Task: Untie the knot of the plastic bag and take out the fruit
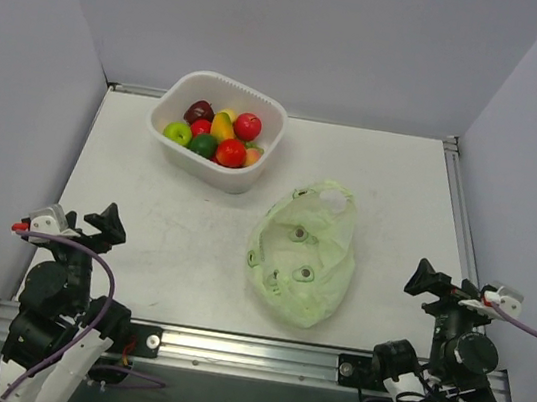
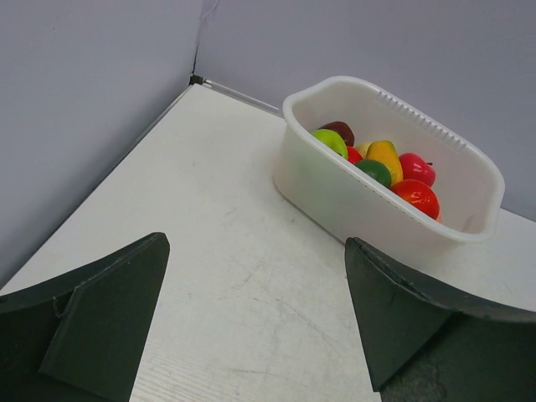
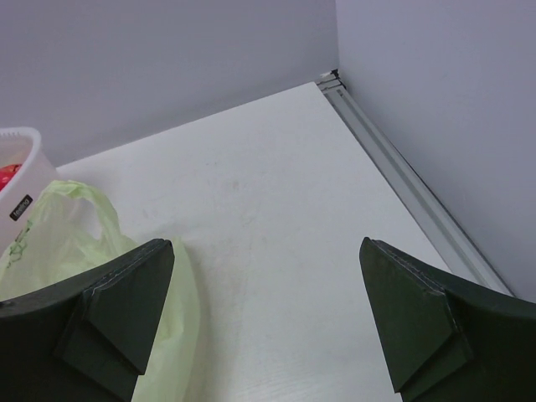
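Both sets of jaws are held wide open and empty. The plastic bag (image 1: 303,257) is laid flat on the surface (image 1: 162,236), long way pointing away, ahead and left of the right arm (image 1: 455,340), which is nearer. Fruit (image 1: 247,125) is seen in the white basket (image 1: 236,178).

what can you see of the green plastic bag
The plastic bag is thin, crinkly, translucent pale green film with faint round printed marks. It lies slack and flattened on the table, right of centre, near the white basket but seemingly clear of it. One handle loop stands open; nothing bulges inside it.
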`<state>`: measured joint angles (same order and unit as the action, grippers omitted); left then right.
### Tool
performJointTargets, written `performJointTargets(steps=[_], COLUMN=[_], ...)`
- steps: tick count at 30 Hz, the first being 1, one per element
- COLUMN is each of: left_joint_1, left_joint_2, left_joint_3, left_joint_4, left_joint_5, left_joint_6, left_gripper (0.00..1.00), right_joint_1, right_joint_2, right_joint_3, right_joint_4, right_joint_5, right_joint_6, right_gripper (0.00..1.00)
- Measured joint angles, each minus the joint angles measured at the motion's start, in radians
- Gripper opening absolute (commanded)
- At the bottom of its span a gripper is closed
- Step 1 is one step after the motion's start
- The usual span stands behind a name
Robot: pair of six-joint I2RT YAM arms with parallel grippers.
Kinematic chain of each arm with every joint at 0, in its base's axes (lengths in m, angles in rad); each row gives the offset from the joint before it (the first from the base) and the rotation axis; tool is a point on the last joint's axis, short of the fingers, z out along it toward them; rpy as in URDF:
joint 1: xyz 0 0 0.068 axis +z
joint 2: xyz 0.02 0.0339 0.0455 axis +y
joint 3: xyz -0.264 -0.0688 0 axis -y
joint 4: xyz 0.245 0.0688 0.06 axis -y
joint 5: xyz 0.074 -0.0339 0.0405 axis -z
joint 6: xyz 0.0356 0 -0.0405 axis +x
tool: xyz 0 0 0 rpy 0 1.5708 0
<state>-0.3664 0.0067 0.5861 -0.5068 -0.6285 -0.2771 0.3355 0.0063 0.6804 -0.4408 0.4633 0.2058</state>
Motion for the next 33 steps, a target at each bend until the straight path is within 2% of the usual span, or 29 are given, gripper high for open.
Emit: performJointTargets(steps=[12, 33], left_joint_1=[0.016, 0.047], left_joint_2=[0.0, 0.0], left_joint_3=[-0.003, -0.018], left_joint_4=[0.001, 0.003], left_joint_5=[-0.033, -0.038], left_joint_6=[0.0, 0.0], left_gripper=[0.98, 0.97], right_joint_1=[-0.009, -0.028], right_joint_2=[0.01, 0.006], right_joint_3=[-0.051, -0.061], right_joint_4=[0.01, 0.018], right_joint_5=[-0.081, -0.106], right_joint_6=[-0.037, -0.051], right_gripper=[1.0, 1.0])
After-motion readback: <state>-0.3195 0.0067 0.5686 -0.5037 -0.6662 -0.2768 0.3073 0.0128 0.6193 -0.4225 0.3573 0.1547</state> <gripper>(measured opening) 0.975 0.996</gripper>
